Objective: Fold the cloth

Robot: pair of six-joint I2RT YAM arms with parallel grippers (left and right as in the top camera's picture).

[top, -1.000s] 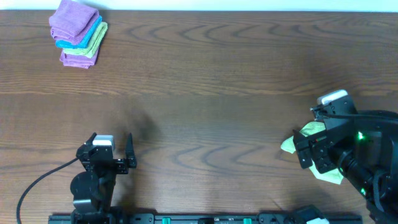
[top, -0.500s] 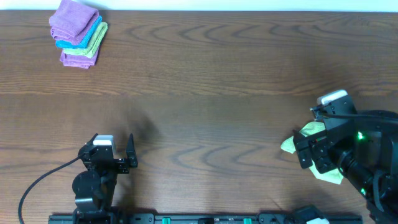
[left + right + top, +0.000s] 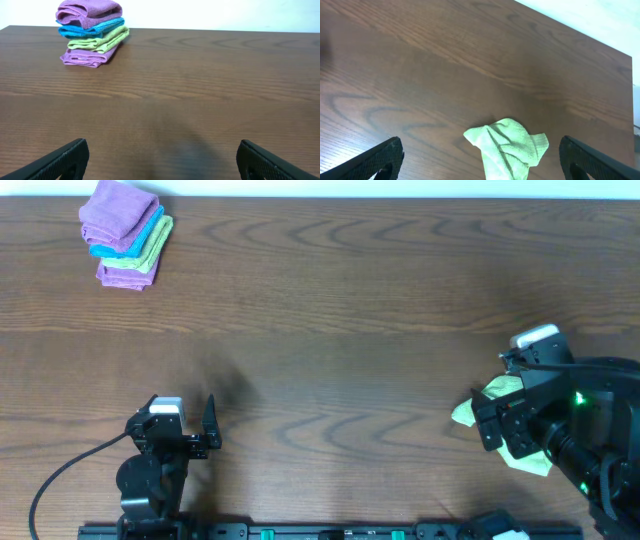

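A crumpled light green cloth (image 3: 507,146) lies on the wooden table at the right front; in the overhead view (image 3: 464,413) most of it is hidden under my right arm. My right gripper (image 3: 480,172) is open wide and hangs above the cloth, with one finger on each side and not touching it. My left gripper (image 3: 162,165) is open and empty over bare table at the left front (image 3: 200,430).
A stack of folded cloths, purple, blue and green (image 3: 125,232), sits at the far left corner of the table; it also shows in the left wrist view (image 3: 91,30). The table's far edge (image 3: 400,198) meets a white wall.
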